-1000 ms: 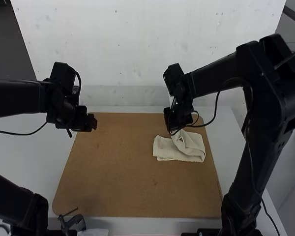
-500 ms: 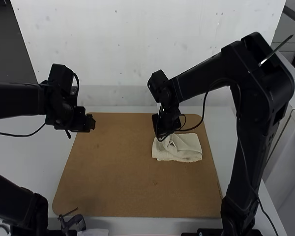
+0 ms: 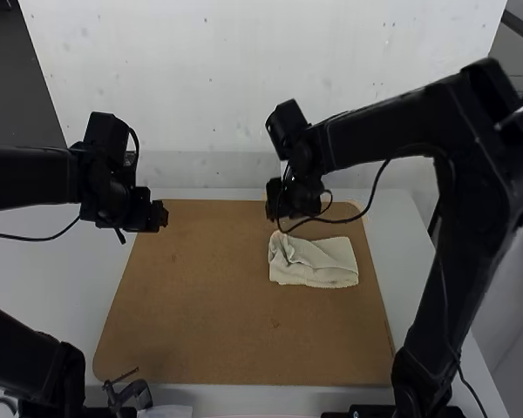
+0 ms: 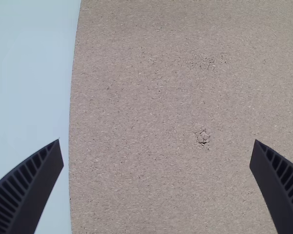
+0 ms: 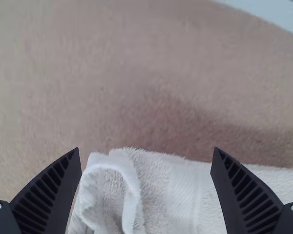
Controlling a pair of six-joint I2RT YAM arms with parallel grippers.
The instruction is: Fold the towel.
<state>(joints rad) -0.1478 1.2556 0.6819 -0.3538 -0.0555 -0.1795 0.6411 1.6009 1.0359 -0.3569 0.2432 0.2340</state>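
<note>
The off-white terry cloth towel (image 3: 327, 263) lies on the large brown board (image 3: 218, 305), in its far right part, near the right edge. It makes a small, roughly rectangular bundle, wider across than deep. Its left end is rumpled, with a raised, curled fold; the right part lies flatter. The right wrist view shows the thick rounded fold and, beside it, a smoother band in the weave. How many layers lie underneath cannot be told.

The right tool (image 3: 283, 209) stands over the board just beyond the towel's left end in the high view, and a thin black cable (image 3: 336, 219) loops beside it near the towel's far edge. In the right wrist view the right tool (image 5: 145, 158) has its 2 black ribbed fingers spread, with nothing pinched and the curled fold showing between them.

The left tool (image 3: 159, 216) is over the board's far left corner, well apart from the towel. Its 2 fingers are wide apart. Between them, the left wrist view shows bare board with a small chipped spot (image 4: 202, 137).

The board rests on a pale worktop (image 3: 52, 270). At its near left corner is a small black clamp-like fixture (image 3: 131, 396) with a thin bar.
</note>
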